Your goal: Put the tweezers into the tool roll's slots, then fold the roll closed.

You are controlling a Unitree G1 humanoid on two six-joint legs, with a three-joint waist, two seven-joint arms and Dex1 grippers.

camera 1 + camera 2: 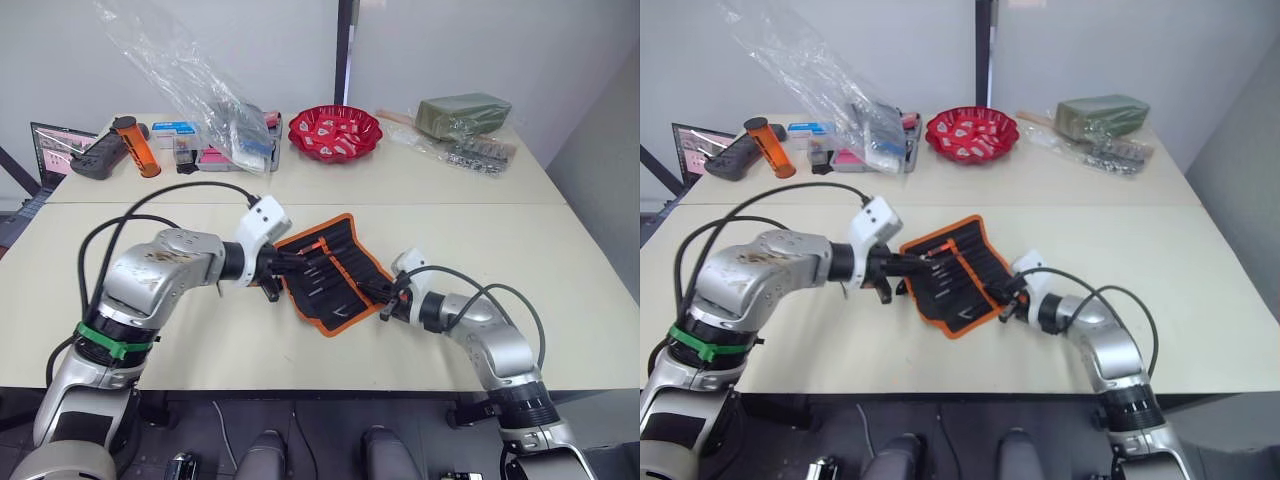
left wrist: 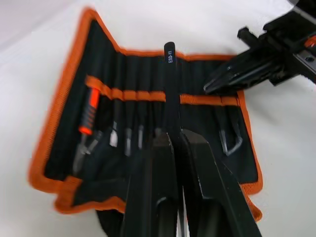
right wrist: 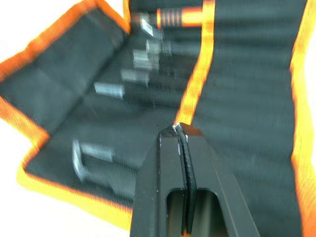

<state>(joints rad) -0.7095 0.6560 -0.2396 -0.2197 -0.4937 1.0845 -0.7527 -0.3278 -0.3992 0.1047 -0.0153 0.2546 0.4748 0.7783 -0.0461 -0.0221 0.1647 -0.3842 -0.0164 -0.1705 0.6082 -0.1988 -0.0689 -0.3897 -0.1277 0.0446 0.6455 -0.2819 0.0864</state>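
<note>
Lying open on the worktop [image 1: 200,350], tool roll [image 1: 345,262], left gripper [image 2: 174,140] at its 9 o'clock edge, jaws closed on one black tweezers [image 2: 170,89] above the slots [image 2: 143,111], right gripper [image 3: 181,129] at 3 o'clock, jaws closed, empty, tips over the orange strip.

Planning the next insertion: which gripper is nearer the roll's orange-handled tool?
Left. The left gripper, holding a tweezer, hovers beside the orange-handled tool; the right gripper is at the tool roll's opposite edge.
</note>
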